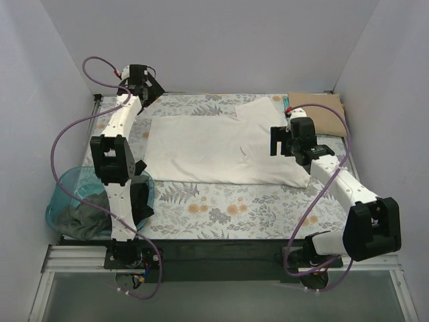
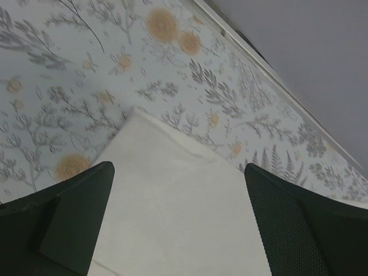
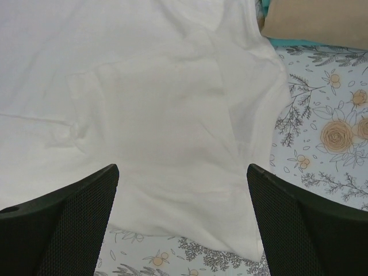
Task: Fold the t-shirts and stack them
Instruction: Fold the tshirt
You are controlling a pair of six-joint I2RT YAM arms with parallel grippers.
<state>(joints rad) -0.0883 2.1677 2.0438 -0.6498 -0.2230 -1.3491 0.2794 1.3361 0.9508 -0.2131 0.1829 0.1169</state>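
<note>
Top external view has the cream shirt (image 1: 214,147) spread flat mid-table on the floral cover (image 1: 228,208). Left gripper (image 2: 178,172) hangs wide open and empty over its far-left corner; right gripper (image 3: 183,172), likewise wide open and empty, hovers above its right side, near a tan shirt (image 1: 320,114)

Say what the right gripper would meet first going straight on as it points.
The right gripper would most likely meet the cream-white t-shirt, seen between its open fingers; distance unclear.
</note>
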